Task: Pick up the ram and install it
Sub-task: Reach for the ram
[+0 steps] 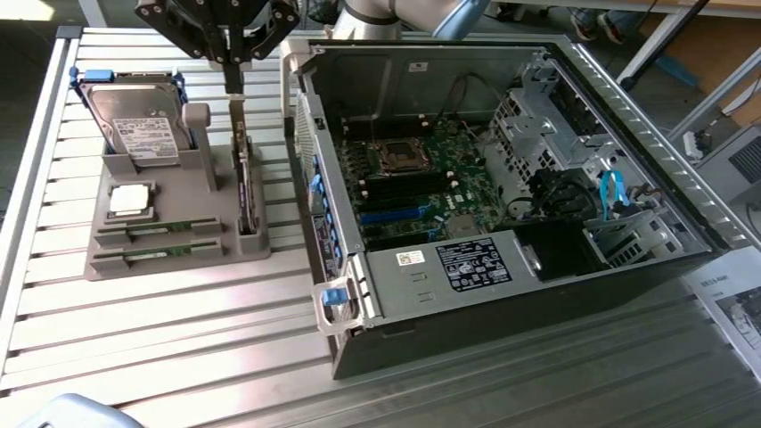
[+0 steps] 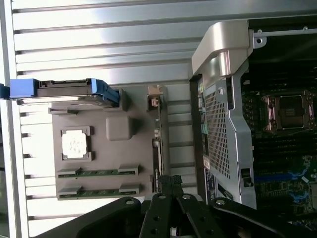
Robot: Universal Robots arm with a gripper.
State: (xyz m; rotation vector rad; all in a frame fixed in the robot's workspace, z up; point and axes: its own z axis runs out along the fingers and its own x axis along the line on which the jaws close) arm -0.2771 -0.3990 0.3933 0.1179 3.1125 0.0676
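The gripper (image 1: pixel 233 61), clenched on nothing, hangs over the expansion card (image 1: pixel 246 169) at the grey holder's (image 1: pixel 226 256) computer-side edge. Both ram sticks (image 1: pixel 155 230) stand on edge along the holder's edge farthest from the hard drive (image 1: pixel 137 125), long axes crosswise to the card.

Black pincer (image 2: pixel 171 181) of jointed link bars with round silver pivot screws — on a pale grey tubular arm (image 1: pixel 398 16).

We see a ribbed metal table (image 1: pixel 178 339) carrying an open computer case (image 1: pixel 476 334). Just beside the case, on the exterior view's left, a grey parts holder (image 1: pixel 191 201) sits on the slats. At the case's opposite side lies a printed sheet (image 1: pixel 737 312).
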